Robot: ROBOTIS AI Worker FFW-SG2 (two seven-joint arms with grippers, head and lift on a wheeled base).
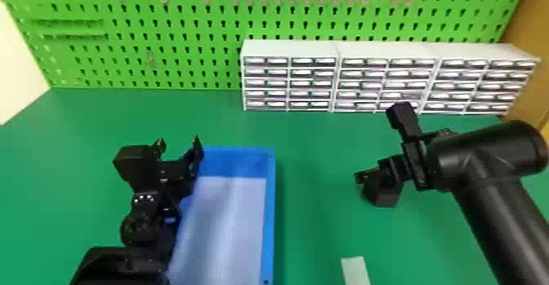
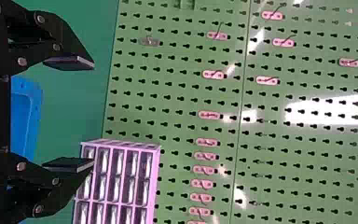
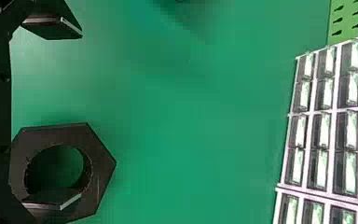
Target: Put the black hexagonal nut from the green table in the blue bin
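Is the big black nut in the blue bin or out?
Out. The nut is by the right gripper, and that gripper is over to the right of the blue bin.

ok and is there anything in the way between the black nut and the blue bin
Nothing visible stands between the black nut and the blue bin; only the bin's right wall would need clearing. The left end effector is at the bin's far left corner, off that path.
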